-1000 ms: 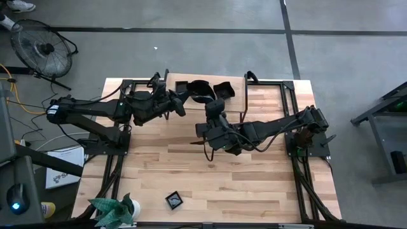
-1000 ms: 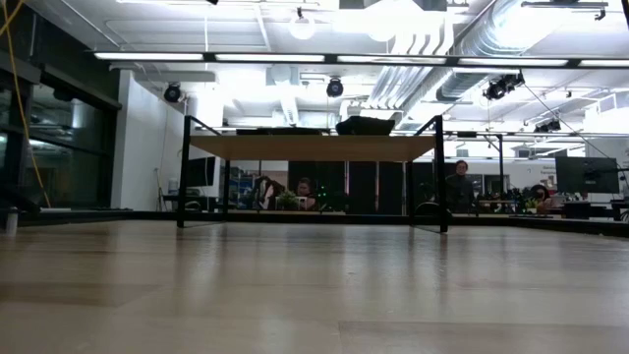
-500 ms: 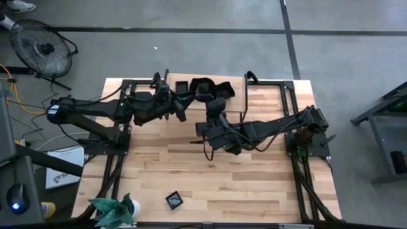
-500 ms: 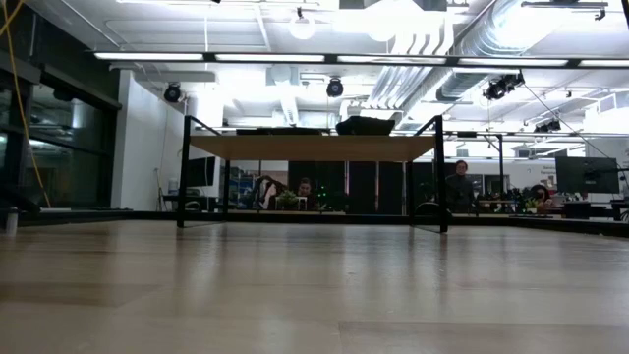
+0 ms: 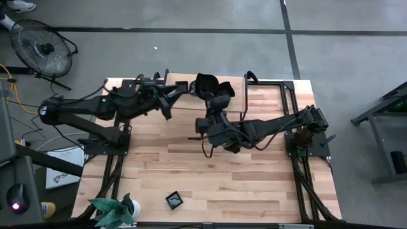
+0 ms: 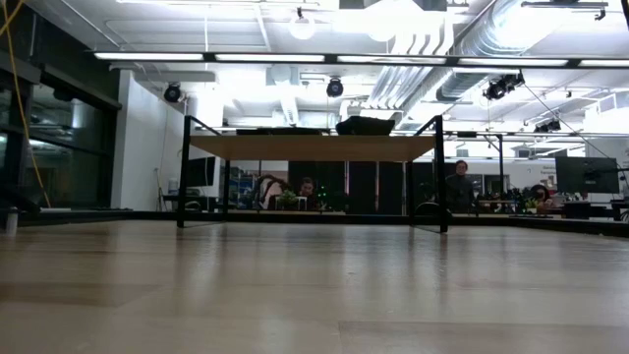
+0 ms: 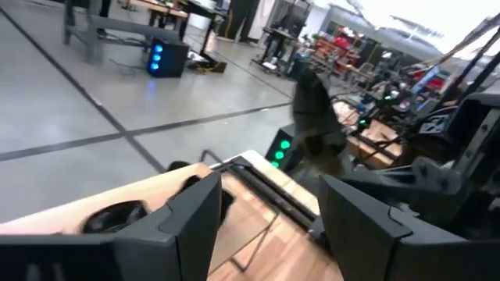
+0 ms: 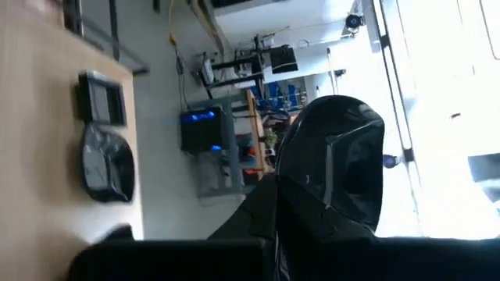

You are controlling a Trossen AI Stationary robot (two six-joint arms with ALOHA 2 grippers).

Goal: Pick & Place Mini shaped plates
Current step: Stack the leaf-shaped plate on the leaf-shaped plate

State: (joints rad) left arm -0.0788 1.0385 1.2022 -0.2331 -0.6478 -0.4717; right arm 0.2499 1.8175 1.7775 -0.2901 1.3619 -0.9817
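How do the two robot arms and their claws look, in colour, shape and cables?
Both arms are black, built of jointed tubular links. The left claw has two broad, flat, angular black fingers. The right claw looks equally dark and blocky. Thin dark cables loop along the right arm. No markings are readable.

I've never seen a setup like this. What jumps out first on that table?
Two dark arms meet near the table's far edge, beside a cluster of glossy black plates. The left gripper stands open with nothing in it; the right gripper is shut on a black plate. Alone by the near edge sit a small square dish and a green plant.
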